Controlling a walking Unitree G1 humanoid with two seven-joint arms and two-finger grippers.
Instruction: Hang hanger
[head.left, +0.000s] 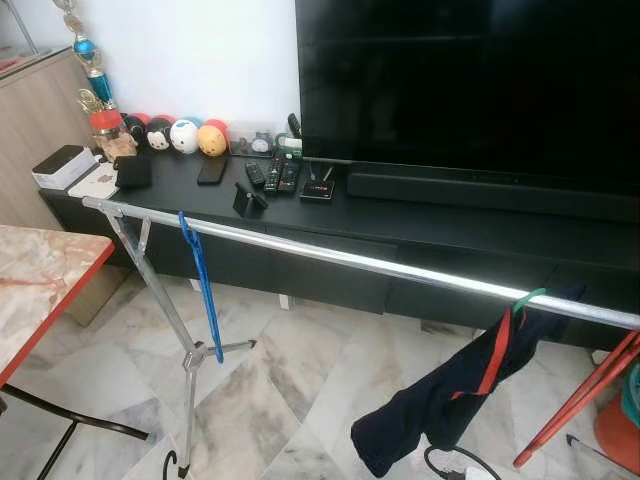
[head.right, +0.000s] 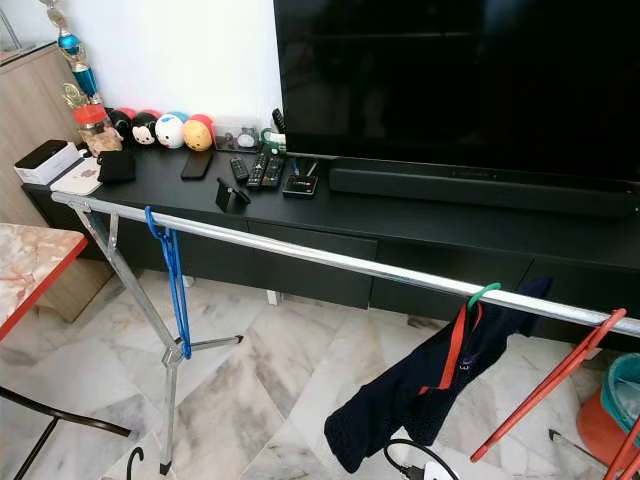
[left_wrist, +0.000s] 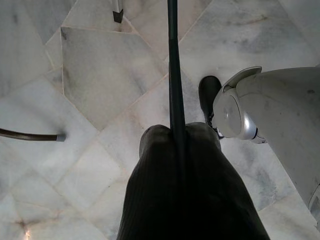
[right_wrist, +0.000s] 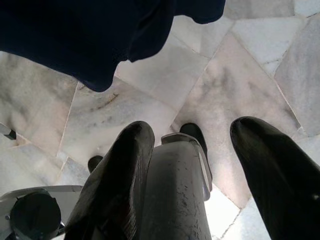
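A dark thin hanger runs straight out between the fingers of my left gripper, which is shut on it low over the marble floor. A small black hook shows at the bottom edge, by the stand; I cannot tell whether it belongs to this hanger. The silver clothes rail crosses in front of me. A blue hanger hangs near its left end. A green-hooked hanger carries a dark garment near the right end. My right gripper hangs open under that garment.
A red hanger leans at the rail's far right, beside an orange bucket. Behind the rail stands a black TV console with remotes and toys. A marble table is at my left. A black cable loops up at my right wrist.
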